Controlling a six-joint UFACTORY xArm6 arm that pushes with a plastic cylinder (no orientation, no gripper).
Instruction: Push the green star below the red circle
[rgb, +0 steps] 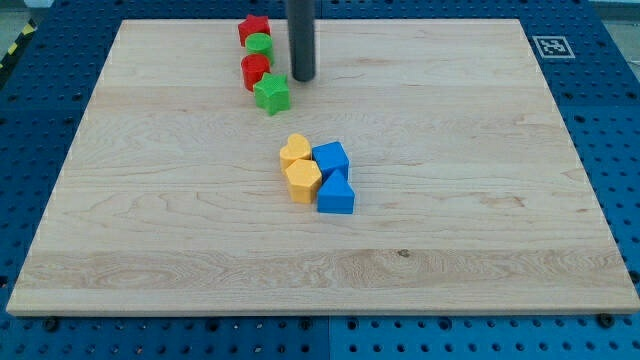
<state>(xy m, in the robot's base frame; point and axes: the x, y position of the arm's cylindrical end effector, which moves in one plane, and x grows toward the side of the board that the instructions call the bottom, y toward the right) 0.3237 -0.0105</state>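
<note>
Blue and yellow blocks sit in a little bunch nearest the view's bottom: a yellow heart (294, 150), a yellow hexagon (302, 181), a blue block (330, 158) and a blue triangle (336, 194).

Up near the view's top is a line of four blocks. From the top down they are a red star (254, 29), a green circle (259, 44), the red circle (255, 71) and the green star (271, 94). The green star touches the red circle and sits just below it, a bit to the right.

My tip (302, 78) stands just right of the red circle and above the green star. It has no claw, so it holds nothing.

I think the job is almost done. A small, slow nudge to the left would line the star up, without bumping the red circle.
</note>
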